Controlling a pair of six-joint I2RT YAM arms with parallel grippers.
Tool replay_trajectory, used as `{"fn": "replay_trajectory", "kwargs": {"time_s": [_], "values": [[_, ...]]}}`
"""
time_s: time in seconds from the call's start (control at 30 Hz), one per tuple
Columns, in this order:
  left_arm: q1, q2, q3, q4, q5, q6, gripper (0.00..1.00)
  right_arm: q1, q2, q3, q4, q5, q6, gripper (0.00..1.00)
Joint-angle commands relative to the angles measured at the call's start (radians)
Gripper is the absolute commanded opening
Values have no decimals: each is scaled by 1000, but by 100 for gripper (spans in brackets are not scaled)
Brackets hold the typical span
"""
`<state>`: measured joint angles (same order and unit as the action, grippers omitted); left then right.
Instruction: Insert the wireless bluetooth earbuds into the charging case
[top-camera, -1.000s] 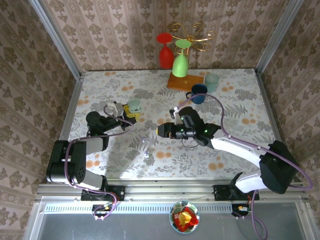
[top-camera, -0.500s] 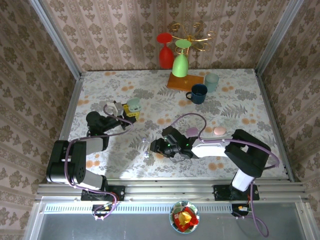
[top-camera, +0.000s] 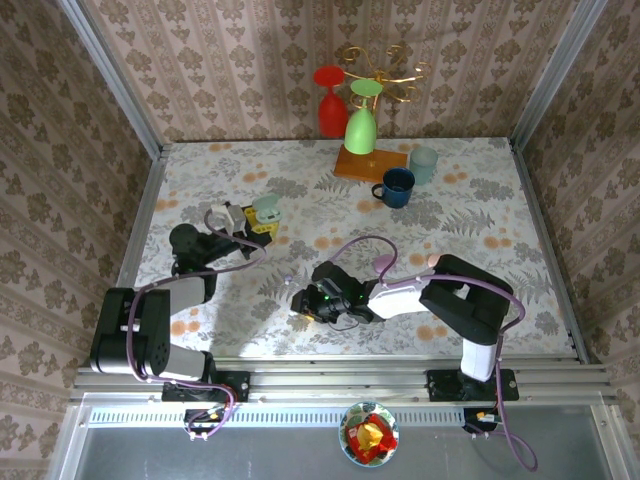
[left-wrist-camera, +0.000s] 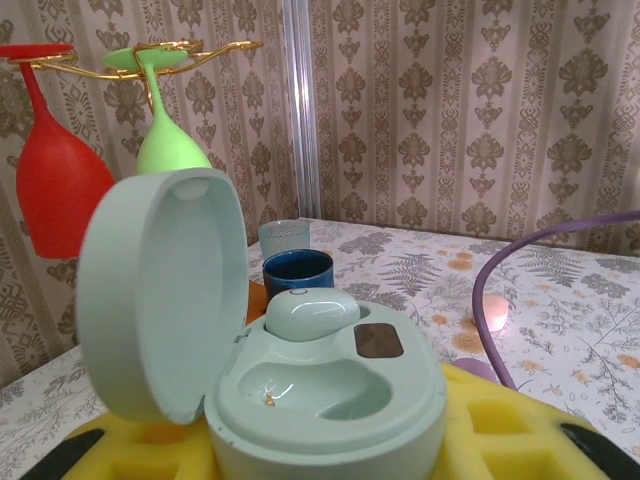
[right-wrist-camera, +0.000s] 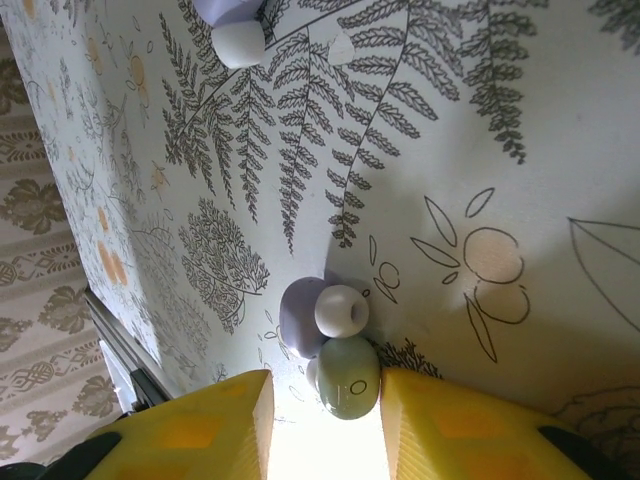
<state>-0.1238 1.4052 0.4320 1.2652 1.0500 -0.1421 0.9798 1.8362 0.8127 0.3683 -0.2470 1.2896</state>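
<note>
A mint-green charging case (left-wrist-camera: 330, 400) stands open with its lid (left-wrist-camera: 160, 300) tipped up to the left. My left gripper (left-wrist-camera: 320, 445) is shut on the case, yellow pads (left-wrist-camera: 520, 430) at either side. One mint earbud (left-wrist-camera: 310, 312) sits in the far slot and the near slot is bare. From above, the case (top-camera: 266, 209) is at the left gripper (top-camera: 250, 222). My right gripper (right-wrist-camera: 322, 400) is low over the table and open. A mint earbud (right-wrist-camera: 348, 375) lies between the jaws, touching the right finger (right-wrist-camera: 440, 420), with a gap to the left one. A purple, white-tipped earbud (right-wrist-camera: 300, 315) lies against it.
Another purple earbud (right-wrist-camera: 230, 15) lies farther off. Pink (top-camera: 436, 261) and purple (top-camera: 383, 263) cases rest behind the right arm. A blue mug (top-camera: 397, 186) and clear cup (top-camera: 424, 163) stand at the back; a green glass (top-camera: 360, 128) and red glass (top-camera: 330, 100) hang upside down from a rack there.
The right arm has swung left and toward the front edge, coming down over the earbuds with its jaws narrowing. The left arm and the case have stayed put.
</note>
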Motion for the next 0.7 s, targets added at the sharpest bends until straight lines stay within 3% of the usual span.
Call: {"fn": "replay_trajectory", "kwargs": {"time_s": [0.0,0.43,0.67], "values": [[-6,-22,-10,30,12,15,24,-3,23,27,14,-12,15,32],[-14,-61,-22,30,18,15,24,-19,66,9,47,-32,60,21],[-27,-57,-38,29,-10,71,24,-23,-93,27,-168,77,-83,22]]}}
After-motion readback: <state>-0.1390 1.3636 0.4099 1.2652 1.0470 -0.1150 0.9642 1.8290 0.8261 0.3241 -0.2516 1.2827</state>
